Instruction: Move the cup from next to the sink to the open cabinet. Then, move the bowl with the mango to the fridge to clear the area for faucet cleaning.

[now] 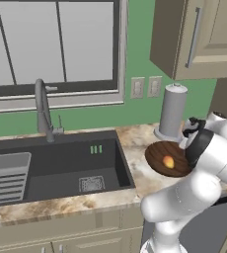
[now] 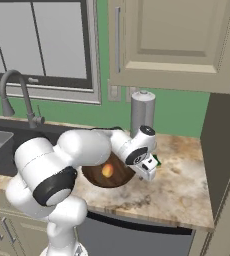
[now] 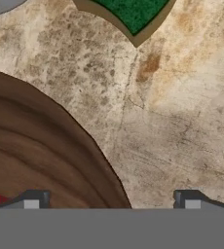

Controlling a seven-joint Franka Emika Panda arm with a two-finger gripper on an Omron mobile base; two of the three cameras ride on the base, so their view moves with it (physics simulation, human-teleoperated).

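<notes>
The dark brown bowl (image 1: 161, 157) sits on the counter right of the sink (image 1: 61, 168), with the yellow-orange mango (image 1: 169, 161) inside it. My gripper (image 3: 111, 199) hovers open over the bowl's (image 3: 36, 146) right rim, one fingertip above the bowl and the other above bare counter (image 3: 172, 121). From the right base, the gripper (image 2: 149, 172) points down at the bowl's (image 2: 104, 180) right edge, beside the mango (image 2: 107, 171). The faucet (image 1: 44, 111) stands behind the sink. The cup and the fridge are out of view. A beige wall cabinet (image 1: 209, 34) with a grey bar handle hangs above.
A grey paper towel roll (image 1: 173, 111) stands against the wall behind the bowl. A small green pad with a brown edge (image 3: 131, 14) lies on the counter just beyond the gripper. A ribbed grey tray (image 1: 7, 178) fills the sink's left part. A tall beige panel (image 2: 222, 150) bounds the counter's right.
</notes>
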